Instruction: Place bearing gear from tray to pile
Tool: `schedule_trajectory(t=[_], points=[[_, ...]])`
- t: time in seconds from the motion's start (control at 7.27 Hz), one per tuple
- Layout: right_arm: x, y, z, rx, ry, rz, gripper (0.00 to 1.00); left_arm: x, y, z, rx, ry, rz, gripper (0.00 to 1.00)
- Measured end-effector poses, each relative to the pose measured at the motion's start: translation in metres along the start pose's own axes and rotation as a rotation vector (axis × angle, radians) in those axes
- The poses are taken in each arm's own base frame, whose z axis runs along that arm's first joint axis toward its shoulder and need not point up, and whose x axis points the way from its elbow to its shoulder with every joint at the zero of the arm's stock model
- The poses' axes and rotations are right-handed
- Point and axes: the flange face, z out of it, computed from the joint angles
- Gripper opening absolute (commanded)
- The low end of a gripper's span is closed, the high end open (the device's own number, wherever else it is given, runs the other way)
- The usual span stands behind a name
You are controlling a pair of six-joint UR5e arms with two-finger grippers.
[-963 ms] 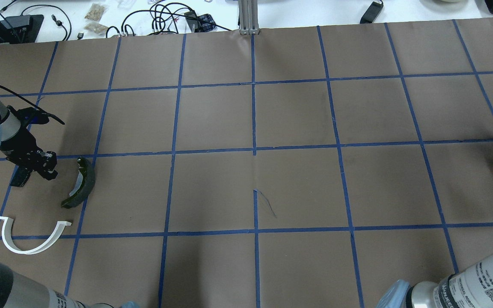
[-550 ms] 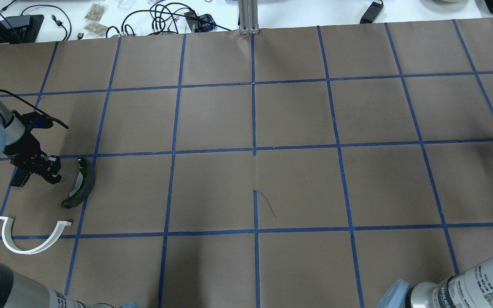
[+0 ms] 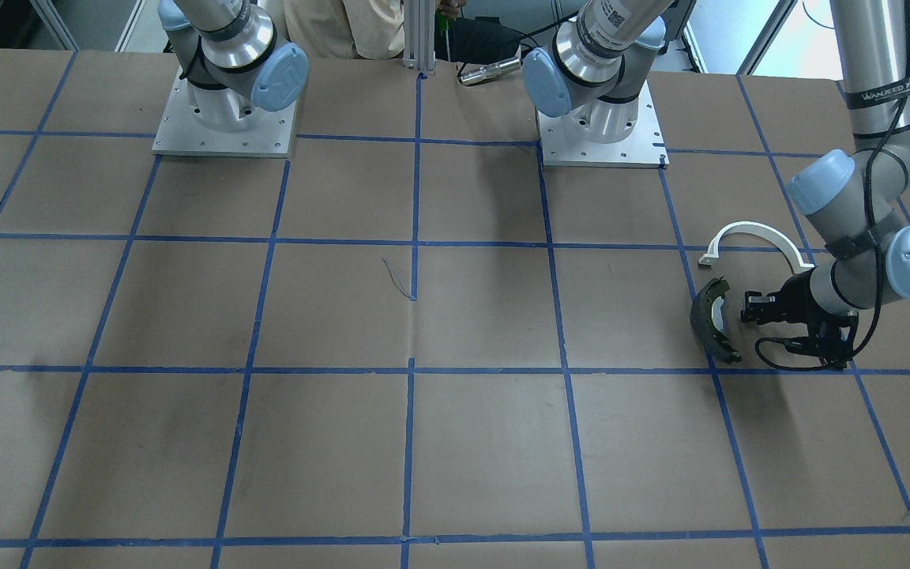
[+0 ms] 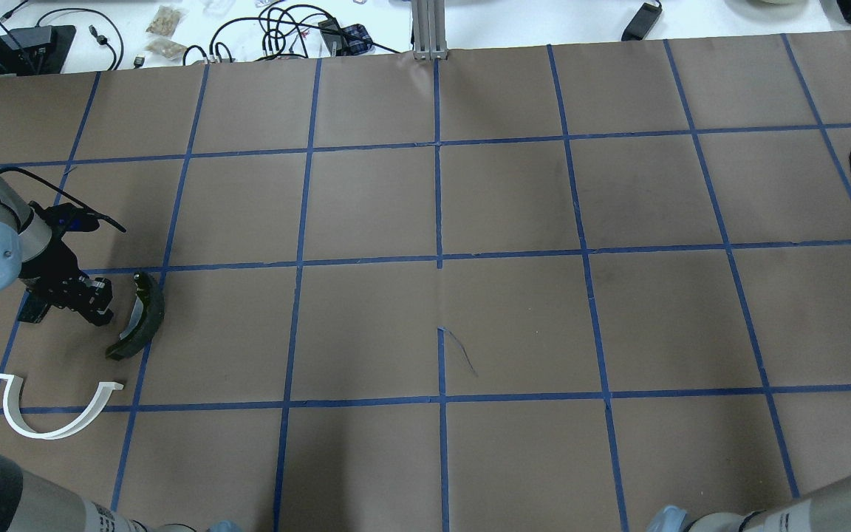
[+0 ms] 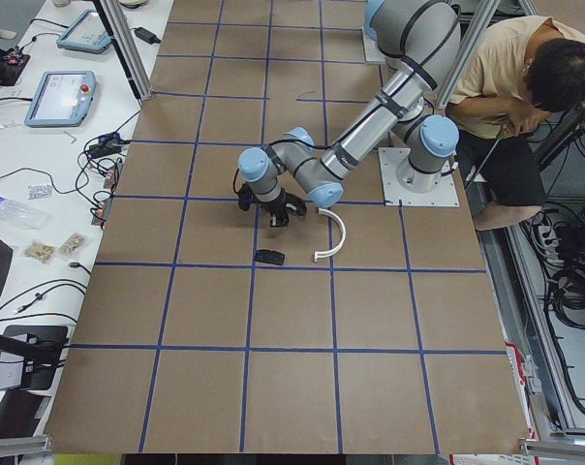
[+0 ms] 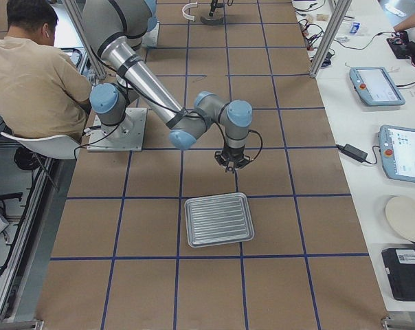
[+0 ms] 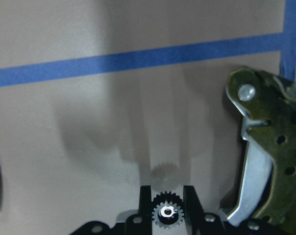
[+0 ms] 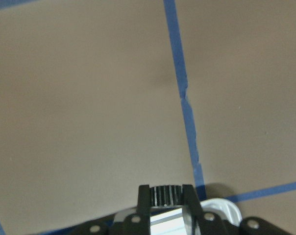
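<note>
Though the tray (image 6: 218, 220) is cropped overhead, you see the left gripper (image 7: 166, 191) pinching a bearing gear (image 7: 164, 214) beside the brake shoe (image 7: 273, 147), the right gripper (image 8: 166, 188) pinching a second gear (image 8: 166, 196) near the tray, over blue-taped brown paper (image 4: 514, 318).

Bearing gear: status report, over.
Left gripper shut on bearing gear, low beside brake shoe. Right gripper shut on second gear near tray corner. Bare paper beneath left.
</note>
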Motion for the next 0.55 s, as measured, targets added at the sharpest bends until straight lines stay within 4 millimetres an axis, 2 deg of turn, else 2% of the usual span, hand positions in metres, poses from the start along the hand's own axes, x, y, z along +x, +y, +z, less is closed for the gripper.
schedule_trajectory(t=[0.14,0.28,0.55], points=[[-0.002,-0.06,-0.012,0.0,0.013,0.073,0.0,0.0,0.0,-0.001,0.005,-0.003,0.0,0.76],[-0.007,-0.125,-0.021,0.009,0.025,0.146,0.0,0.001,0.0,-0.002,0.008,-0.004,-0.001,0.78],[-0.035,-0.251,-0.034,0.051,0.035,0.283,0.0,0.002,0.0,-0.006,0.014,-0.01,-0.003,0.8]])
